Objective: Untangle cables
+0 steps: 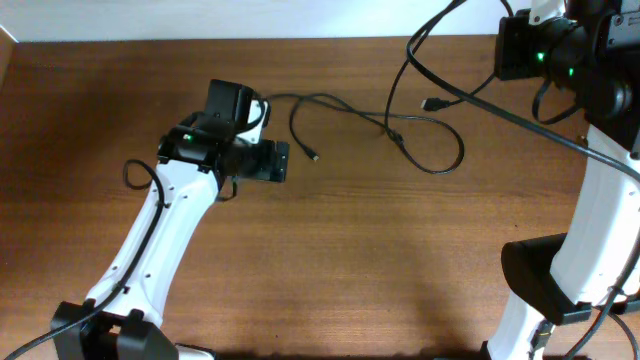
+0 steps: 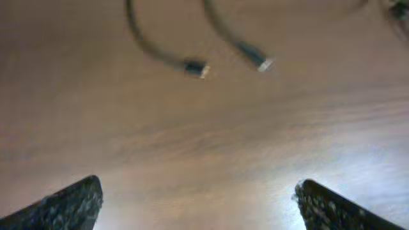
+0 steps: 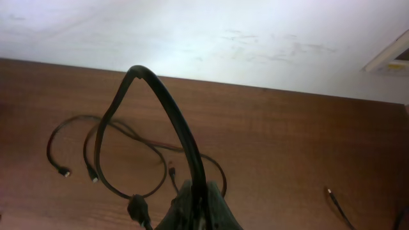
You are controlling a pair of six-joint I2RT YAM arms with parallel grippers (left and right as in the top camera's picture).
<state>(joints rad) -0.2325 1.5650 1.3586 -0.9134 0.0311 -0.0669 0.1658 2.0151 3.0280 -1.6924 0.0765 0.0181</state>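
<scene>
Thin black cables [image 1: 420, 135] lie looped and crossed on the wooden table at the back middle. One plug end [image 1: 315, 157] lies just right of my left gripper [image 1: 270, 160]. In the left wrist view the left gripper [image 2: 198, 207] is open and empty above bare wood, with two metal-tipped plugs [image 2: 196, 68] ahead of it. My right gripper [image 3: 199, 207] is shut on a black cable [image 3: 160, 96] that arches up from the jaws. A plug [image 3: 137, 207] hangs on its short end from the jaws. In the overhead view the right gripper [image 1: 512, 50] is raised at the back right.
A pale wall [image 3: 223, 32] runs along the table's far edge. Another thin cable end [image 3: 330, 191] lies on the table to the right in the right wrist view. The right arm's base [image 1: 545, 275] stands at the front right, and the left arm's base [image 1: 110, 325] at the front left.
</scene>
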